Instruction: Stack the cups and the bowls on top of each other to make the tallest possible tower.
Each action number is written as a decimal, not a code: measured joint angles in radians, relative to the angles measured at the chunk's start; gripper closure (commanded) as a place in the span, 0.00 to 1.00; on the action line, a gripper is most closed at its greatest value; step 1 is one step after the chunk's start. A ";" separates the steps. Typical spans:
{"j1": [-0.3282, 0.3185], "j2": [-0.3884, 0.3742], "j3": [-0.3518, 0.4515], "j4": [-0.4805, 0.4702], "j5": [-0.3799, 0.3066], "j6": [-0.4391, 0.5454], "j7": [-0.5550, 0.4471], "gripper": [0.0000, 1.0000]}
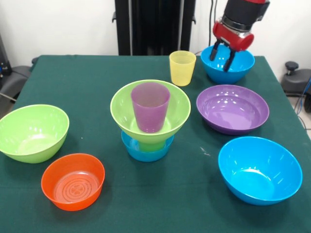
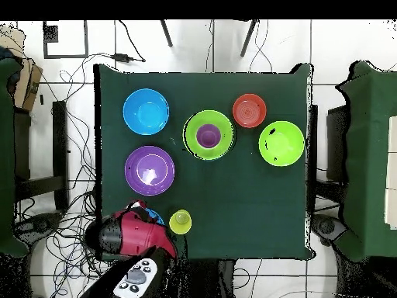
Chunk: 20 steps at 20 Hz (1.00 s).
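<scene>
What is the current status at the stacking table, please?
Claw open over far blue bowl. Tower topped by purple cup. Nothing obstructing.

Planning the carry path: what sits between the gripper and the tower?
In the front view, the yellow cup stands between gripper and tower; otherwise bare cloth.

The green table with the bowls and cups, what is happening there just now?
The red and black gripper hangs open over the far blue plastic bowl. At mid-table the tower so far is a small blue bowl, a green cup, a lime green bowl and a purple translucent cup. The yellow translucent cup stands loose.
</scene>
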<state>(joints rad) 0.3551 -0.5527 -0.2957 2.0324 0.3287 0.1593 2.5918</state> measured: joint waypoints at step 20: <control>-0.062 -0.005 0.054 0.036 0.039 -0.041 0.000 0.00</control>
<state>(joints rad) 0.2929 -0.5572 -0.2415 2.0685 0.3682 0.1185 2.5918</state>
